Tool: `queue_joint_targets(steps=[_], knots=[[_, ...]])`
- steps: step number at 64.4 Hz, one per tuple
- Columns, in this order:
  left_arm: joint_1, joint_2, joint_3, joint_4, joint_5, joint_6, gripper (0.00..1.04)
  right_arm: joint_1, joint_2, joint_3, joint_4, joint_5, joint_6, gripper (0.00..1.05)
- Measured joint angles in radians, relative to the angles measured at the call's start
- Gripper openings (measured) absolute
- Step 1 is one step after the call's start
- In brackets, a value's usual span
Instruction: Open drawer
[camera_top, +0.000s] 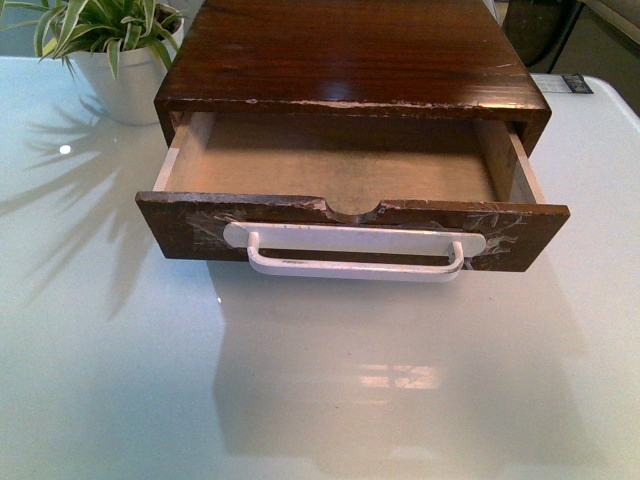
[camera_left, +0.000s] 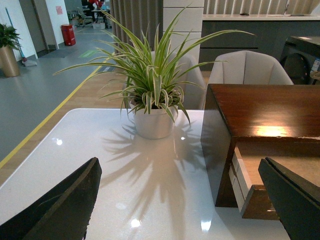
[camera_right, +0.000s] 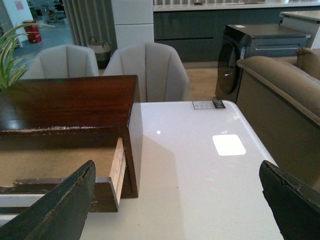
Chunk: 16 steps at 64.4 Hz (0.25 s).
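Note:
The dark-brown wooden drawer (camera_top: 350, 232) stands pulled out of its cabinet (camera_top: 350, 55), showing a pale empty inside. Its front carries a long white bar handle (camera_top: 355, 255), clear tape patches and a half-round top notch. Neither gripper shows in the front view. My left gripper (camera_left: 185, 200) is open and empty, above the table to the left of the cabinet; the drawer's left corner (camera_left: 255, 197) shows by one finger. My right gripper (camera_right: 185, 200) is open and empty, to the right of the cabinet; the drawer's right corner (camera_right: 107, 192) shows by one finger.
A potted spider plant (camera_top: 115, 45) in a white pot stands at the back left of the glossy white table (camera_top: 320, 380), also in the left wrist view (camera_left: 155, 117). Chairs (camera_right: 145, 70) and a sofa (camera_right: 280, 100) stand beyond the table's edges.

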Motion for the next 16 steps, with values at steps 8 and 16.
queue_joint_targets(steps=[8, 16], knots=[[0.000, 0.000, 0.000, 0.000, 0.000, 0.000, 0.96, 0.000, 0.000, 0.000, 0.000, 0.000, 0.000, 0.96], [0.000, 0.000, 0.000, 0.000, 0.000, 0.000, 0.96, 0.000, 0.000, 0.000, 0.000, 0.000, 0.000, 0.96]])
